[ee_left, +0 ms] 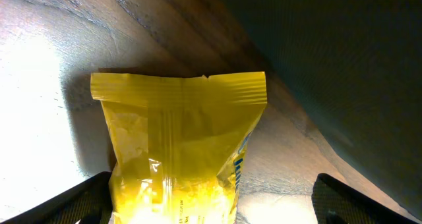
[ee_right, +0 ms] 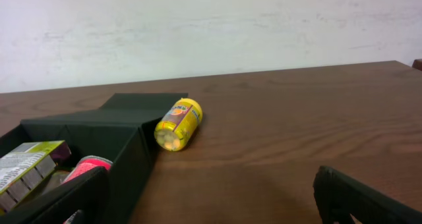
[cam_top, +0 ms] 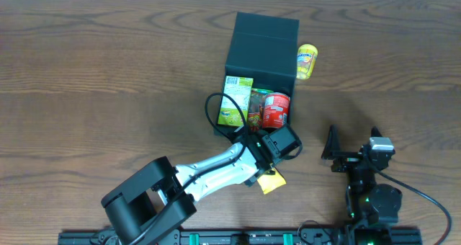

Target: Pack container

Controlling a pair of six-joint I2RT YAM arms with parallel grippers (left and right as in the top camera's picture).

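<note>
Since my left gripper point(ee_left: 212, 207) stands wide open around the yellow packet point(ee_left: 178, 145) just beside the mid-table container point(cam_top: 263, 39), right gripper point(ee_right: 211, 201) open too and empty, I'd worry the crinkly film slips or snags the container wall.

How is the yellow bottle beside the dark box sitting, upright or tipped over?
Tipped over. The yellow bottle lies on its side beside the container, one round end toward the right wrist camera.
</note>
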